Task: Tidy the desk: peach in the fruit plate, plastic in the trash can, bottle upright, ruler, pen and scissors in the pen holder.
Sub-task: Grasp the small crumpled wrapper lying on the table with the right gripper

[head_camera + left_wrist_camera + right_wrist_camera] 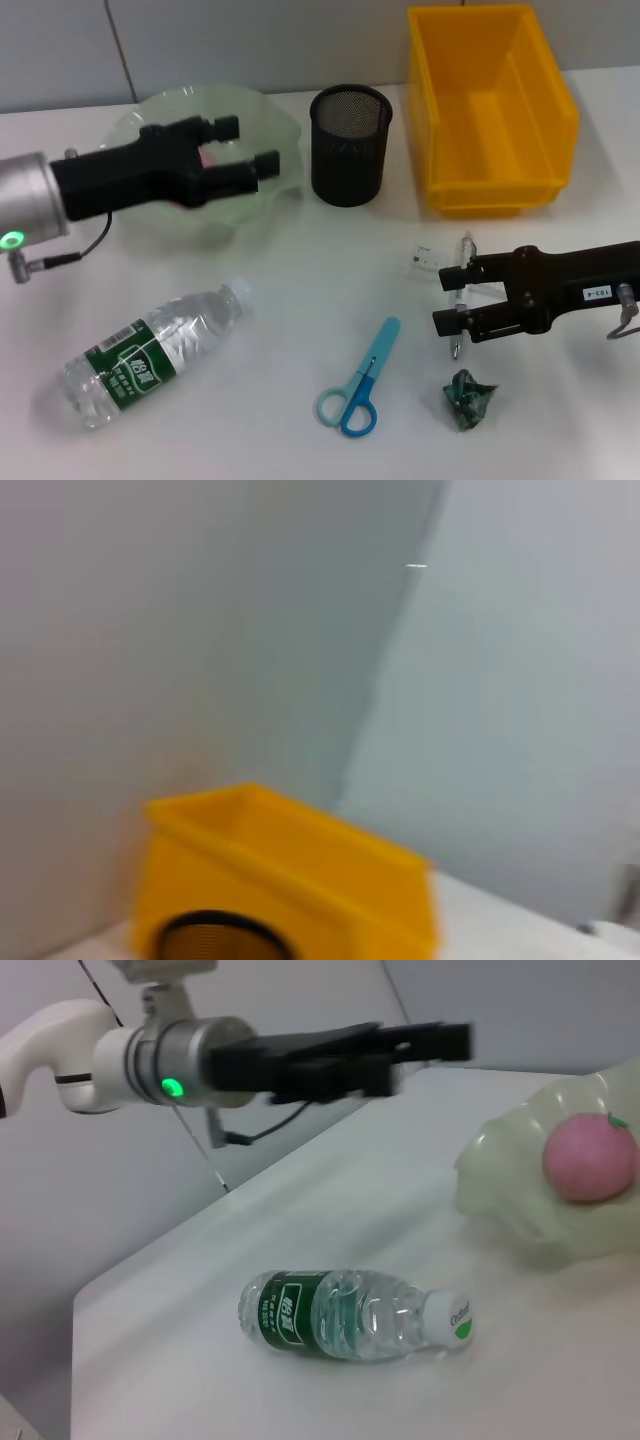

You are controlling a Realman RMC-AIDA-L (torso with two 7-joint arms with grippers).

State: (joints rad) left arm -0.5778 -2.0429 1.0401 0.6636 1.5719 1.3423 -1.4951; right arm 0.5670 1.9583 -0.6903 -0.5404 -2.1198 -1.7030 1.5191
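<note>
Pink peach [590, 1156] sits in the plate [150, 115]; pen next.
Your left end effector [243, 148] hangs spread and empty over the plate. Your right end effector [452, 298], spread, straddles the pen [463, 262] on the counter [280, 300]: drop, then pinch it.

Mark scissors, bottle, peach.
scissors [358, 385]: head view, at the blade pivot.
bottle [150, 355]: head view, on the green label.
peach [590, 1156]: right wrist view, middle of its pink skin.

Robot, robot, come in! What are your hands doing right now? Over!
Left end effector open over fruit plate, peach inside. Right end effector open at pen. Bottle lying down; scissors, plastic untouched.
</note>
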